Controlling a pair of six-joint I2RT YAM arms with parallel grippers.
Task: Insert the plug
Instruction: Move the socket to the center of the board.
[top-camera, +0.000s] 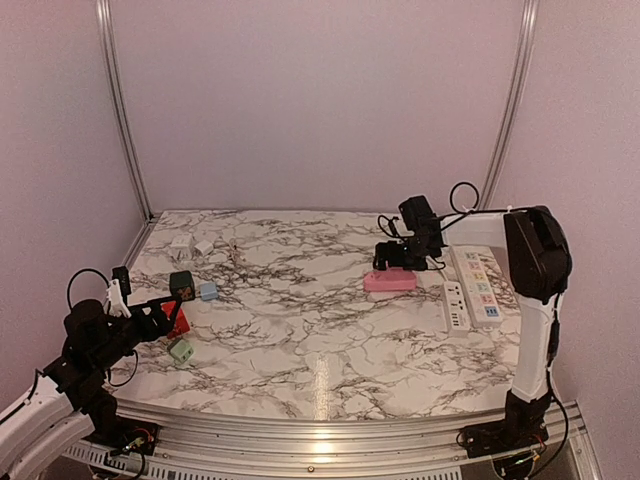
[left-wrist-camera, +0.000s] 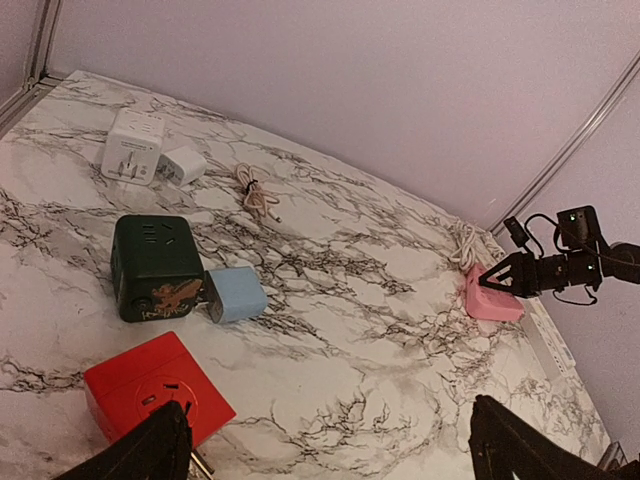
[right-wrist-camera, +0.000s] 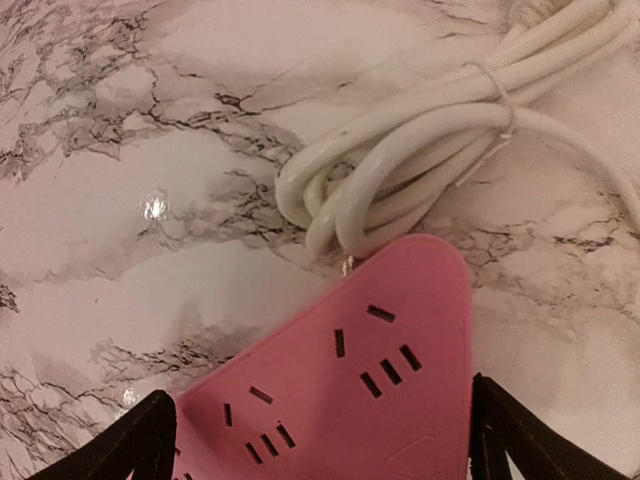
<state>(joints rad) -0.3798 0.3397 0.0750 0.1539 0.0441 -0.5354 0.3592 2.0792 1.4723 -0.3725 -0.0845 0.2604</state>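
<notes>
The marble table (top-camera: 300, 335) is holding a pink power strip (top-camera: 389, 281) right of centre, the right gripper (right-wrist-camera: 325, 435) hovering over it with jaws wide apart, gripping nothing. At lower left the left gripper (left-wrist-camera: 330, 445) is hanging fully open and empty near a red cube (left-wrist-camera: 155, 395); 1 blue plug (left-wrist-camera: 237, 293) is lying beside a green cube (left-wrist-camera: 155, 265).

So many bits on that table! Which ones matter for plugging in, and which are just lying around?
Likely in the job: pink power strip, between the right fingers; coiled white cord beside it.
Seemingly lying about: red cube socket, dark green cube socket, light blue adapter, white cube adapter, small white charger, bundled cable, white power strips.
</notes>
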